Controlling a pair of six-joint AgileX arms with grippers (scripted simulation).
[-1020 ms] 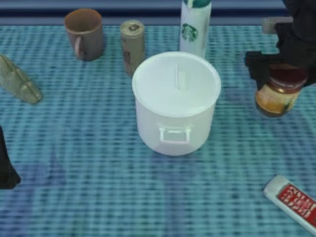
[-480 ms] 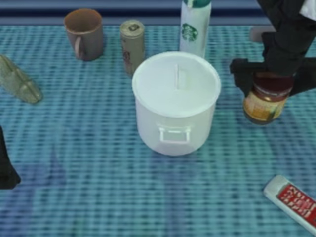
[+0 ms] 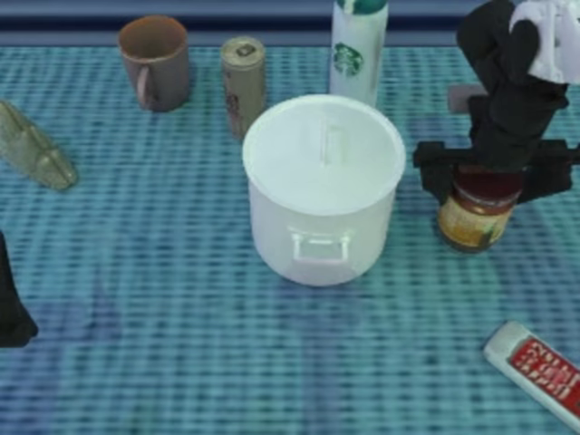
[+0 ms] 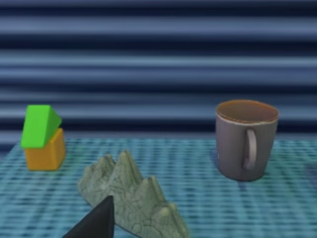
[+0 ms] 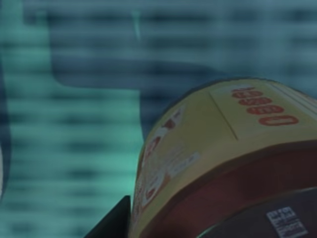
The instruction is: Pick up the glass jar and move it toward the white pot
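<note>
Glass jar (image 3: 475, 210) pinched at the lid by right end effector (image 3: 496, 169), just right of white pot (image 3: 319, 188), apart. Transport step underway; next: close the gap, no lid contact. Left arm parked at counter (image 3: 136, 299) left edge.

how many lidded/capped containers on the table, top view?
4: pot at centre; bottle behind it; can to the bottle's left; jar right of the pot, in the right claw.
</note>
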